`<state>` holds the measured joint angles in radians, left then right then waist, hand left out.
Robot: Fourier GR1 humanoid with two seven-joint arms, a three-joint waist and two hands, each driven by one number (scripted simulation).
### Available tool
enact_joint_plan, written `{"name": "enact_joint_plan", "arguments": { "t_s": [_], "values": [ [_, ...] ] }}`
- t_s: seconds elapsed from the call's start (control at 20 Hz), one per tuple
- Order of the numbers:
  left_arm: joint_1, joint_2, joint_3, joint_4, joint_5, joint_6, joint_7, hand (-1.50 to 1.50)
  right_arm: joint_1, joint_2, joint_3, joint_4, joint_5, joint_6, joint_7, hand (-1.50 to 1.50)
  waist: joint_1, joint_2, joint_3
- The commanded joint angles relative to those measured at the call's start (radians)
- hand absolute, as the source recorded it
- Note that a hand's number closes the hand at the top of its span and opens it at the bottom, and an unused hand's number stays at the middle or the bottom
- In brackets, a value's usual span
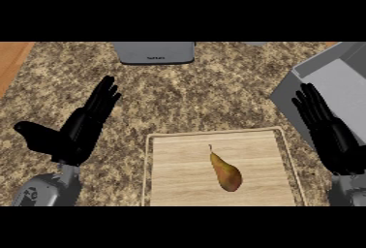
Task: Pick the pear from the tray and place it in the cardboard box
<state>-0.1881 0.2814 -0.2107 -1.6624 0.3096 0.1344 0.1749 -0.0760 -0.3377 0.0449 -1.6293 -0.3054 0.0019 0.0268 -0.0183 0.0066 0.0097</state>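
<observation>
Pear (226,172) is lying loose mid-tray (172,145), stem pointing away, bare wood all around it. Cardboard box (336,82) sits at the tabletop (214,92) right edge. Left robot hand (82,128) and right robot hand (330,131) both flat, fingers straight, holding nothing.

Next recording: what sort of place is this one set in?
Most likely a kitchen counter: a speckled granite-look worktop, a pale wooden tray carrying a brown-green pear, and a grey appliance at the back edge.
</observation>
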Motion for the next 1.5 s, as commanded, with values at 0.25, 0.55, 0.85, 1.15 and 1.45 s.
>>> {"name": "enact_joint_plan", "arguments": {
  "t_s": [0.25,0.55,0.85,1.15,1.45],
  "values": [
    [0.093,0.217,0.018,0.145,-0.271,0.015,-0.080,0.00,0.079,-0.237,-0.138,-0.040,0.106,0.209,-0.377,-1.50,-0.004,-0.007,-0.006],
    [0.070,0.149,-0.033,0.182,-0.303,0.044,-0.073,0.00,0.239,-0.151,-0.224,0.097,0.263,0.054,-0.765,-1.50,-0.012,-0.005,-0.006],
    [0.100,0.155,-0.006,0.265,-0.311,0.033,-0.179,0.00,0.370,-0.302,-0.105,-0.122,0.594,-0.020,-0.726,-1.50,-0.017,-0.009,-0.013],
    [0.068,0.150,-0.007,0.251,-0.326,0.028,-0.148,0.00,0.527,-0.345,-0.028,-0.472,0.740,0.029,-0.373,-1.50,-0.006,-0.012,-0.013],
    [0.037,0.106,-0.009,0.309,-0.341,0.031,-0.170,0.00,0.555,-0.364,0.069,-0.766,0.891,0.146,-0.008,-1.50,0.011,-0.008,-0.013]
  ]
}}
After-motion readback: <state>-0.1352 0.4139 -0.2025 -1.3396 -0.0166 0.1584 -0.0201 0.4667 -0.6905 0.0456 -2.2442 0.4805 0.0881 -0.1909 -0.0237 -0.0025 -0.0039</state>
